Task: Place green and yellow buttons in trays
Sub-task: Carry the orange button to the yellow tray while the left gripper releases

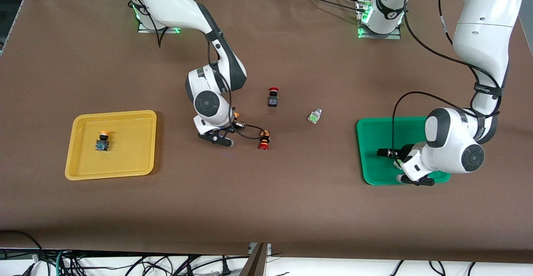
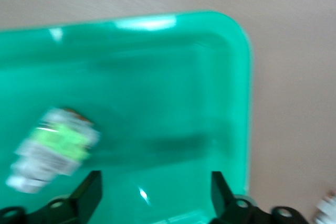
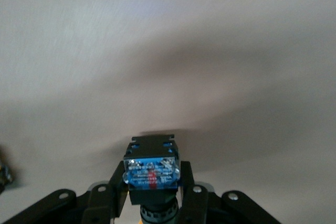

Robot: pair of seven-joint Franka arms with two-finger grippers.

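The yellow tray (image 1: 83,170) holds one yellow button (image 1: 102,140). My right gripper (image 1: 236,120) is shut on the second yellow button (image 3: 151,171): its black-blue body sits between the fingers, over bare table beside the red-capped switches. The green tray (image 1: 370,130) holds one green button (image 2: 52,148), partly hidden under my left hand in the front view. My left gripper (image 2: 155,192) is open and empty over that tray (image 2: 231,77), beside the button. The second green button (image 1: 315,116) lies on the table between the arms.
Two red-capped black switches lie mid-table, one (image 1: 272,97) farther from the camera, one (image 1: 263,142) nearer, close to my right gripper. A thin black cable loops from the right hand toward the nearer switch.
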